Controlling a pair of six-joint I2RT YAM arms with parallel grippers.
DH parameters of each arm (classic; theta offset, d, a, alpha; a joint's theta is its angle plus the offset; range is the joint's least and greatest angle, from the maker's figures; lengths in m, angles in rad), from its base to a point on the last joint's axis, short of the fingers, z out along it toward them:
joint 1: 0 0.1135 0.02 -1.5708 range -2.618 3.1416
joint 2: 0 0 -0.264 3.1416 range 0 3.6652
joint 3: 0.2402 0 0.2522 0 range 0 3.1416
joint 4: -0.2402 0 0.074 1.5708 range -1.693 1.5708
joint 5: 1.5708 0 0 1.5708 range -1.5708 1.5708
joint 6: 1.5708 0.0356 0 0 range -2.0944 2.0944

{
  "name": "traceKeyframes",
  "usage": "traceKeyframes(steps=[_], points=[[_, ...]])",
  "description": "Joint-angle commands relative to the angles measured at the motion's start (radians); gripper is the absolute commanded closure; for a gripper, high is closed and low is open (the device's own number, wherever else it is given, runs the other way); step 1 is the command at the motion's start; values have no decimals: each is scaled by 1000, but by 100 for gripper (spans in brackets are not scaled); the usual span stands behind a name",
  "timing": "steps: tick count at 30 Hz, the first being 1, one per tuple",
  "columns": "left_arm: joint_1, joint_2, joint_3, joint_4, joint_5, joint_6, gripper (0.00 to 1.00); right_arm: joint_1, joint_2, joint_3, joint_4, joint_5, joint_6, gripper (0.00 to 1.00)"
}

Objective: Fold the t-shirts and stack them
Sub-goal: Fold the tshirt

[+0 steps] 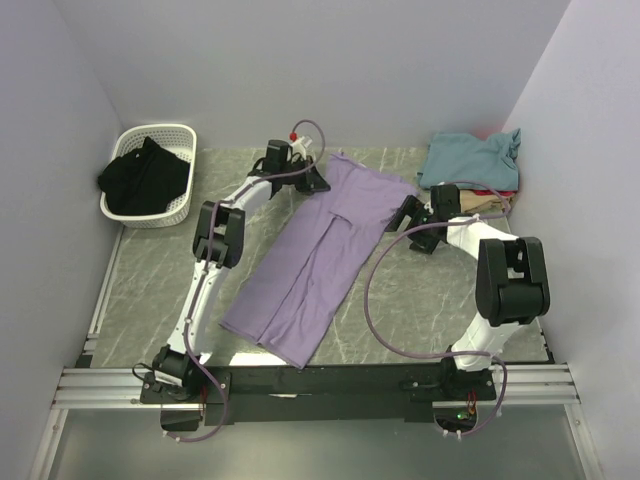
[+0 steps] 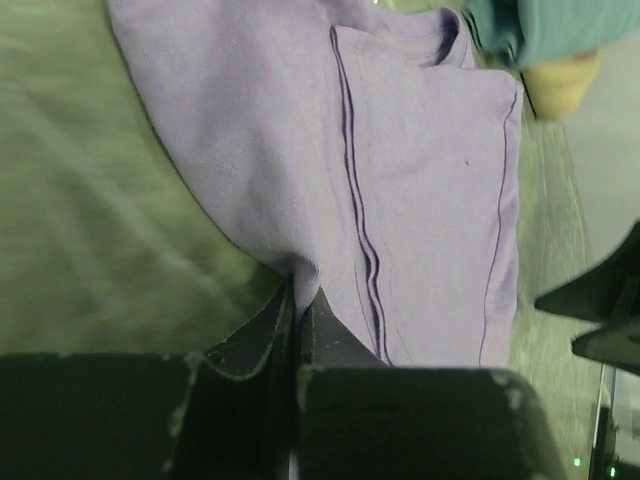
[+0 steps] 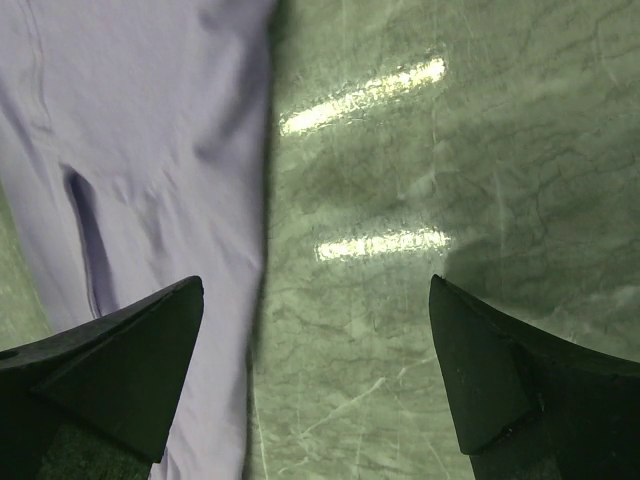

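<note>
Diagonally lies the lavender t-shirt — sides folded inward.

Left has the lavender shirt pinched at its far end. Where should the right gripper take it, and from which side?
Take the lavender t-shirt's far right edge, across from the left gripper's pinch, coming in from the right. That edge lies flat on the table, and the right gripper's open jaws straddle it, so lowering and closing there should probably catch it.
</note>
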Motion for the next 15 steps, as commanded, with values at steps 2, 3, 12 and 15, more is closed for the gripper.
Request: traceKeyframes(steps=[2, 3, 12, 15], points=[[80, -29, -12, 76, -68, -47, 99, -7, -80, -13, 4, 2, -6, 0], [88, -35, -33, 103, -71, -57, 99, -7, -82, -11, -3, 4, -9, 0], [183, -173, -237, 137, -137, -52, 99, -5, -80, 3, -7, 7, -4, 0], [196, -222, -306, 159, -127, -44, 60, -5, -72, 6, -7, 4, -7, 0]])
